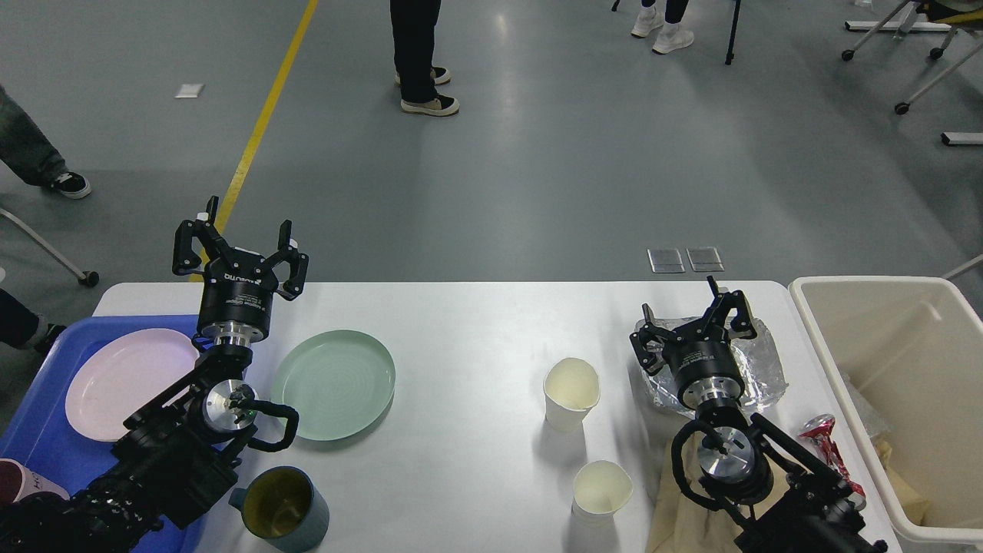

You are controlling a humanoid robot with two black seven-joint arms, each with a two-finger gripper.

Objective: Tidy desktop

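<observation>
The desktop is the big white top w/ rounded corners, filling the lower half of the head view, gray floor beyond it. At its right edge sits a beige bin, some scraps inside. At the left edge, a blue tray holding a pink plate.

A pale green plate lies on the desktop just beside the tray. Crumpled foil lies near the bin, partly behind the right arm; tan paper is under that arm at the front edge.

L gripper is raised over the desktop's far left edge, fingers spread wide, nothing in them. R gripper hovers over the foil, fingers apart, empty as far as can be seen.

Smaller stuff: gray-green mug front left, two white paper cups, one mid-desktop and one nearer the front, and a crushed red can by the bin.
</observation>
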